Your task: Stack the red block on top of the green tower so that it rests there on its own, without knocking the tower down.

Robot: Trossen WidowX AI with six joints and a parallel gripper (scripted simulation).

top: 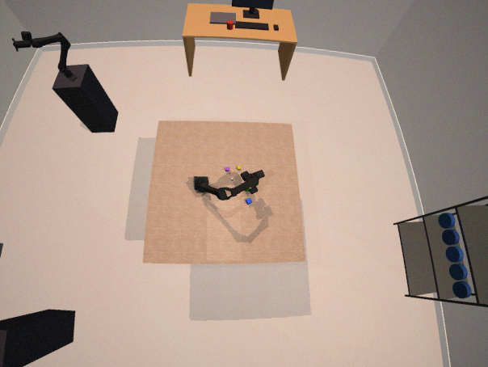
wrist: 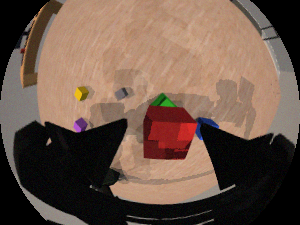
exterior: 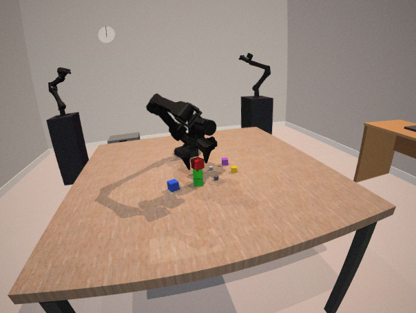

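Observation:
The red block (exterior: 198, 163) (wrist: 170, 134) sits on top of the green tower (exterior: 198, 178) (wrist: 163, 100) (top: 247, 189). It looks turned a little relative to the tower, and I cannot tell if it lies fully flat. The tower stands upright, two green blocks high. My gripper (exterior: 198, 165) (wrist: 165, 125) is open, with one finger on each side of the red block and visible gaps between in the wrist view. In the top view the arm hides the red block and most of the tower.
A blue block (top: 249, 200) (exterior: 173, 185) (wrist: 207, 129) lies close beside the tower. On the other side lie a purple block (top: 227, 169) (exterior: 224, 161) (wrist: 80, 125), a yellow block (top: 238, 167) (exterior: 234, 169) (wrist: 81, 93), a small grey block (exterior: 215, 178) (wrist: 121, 93) and a small white block (exterior: 211, 168).

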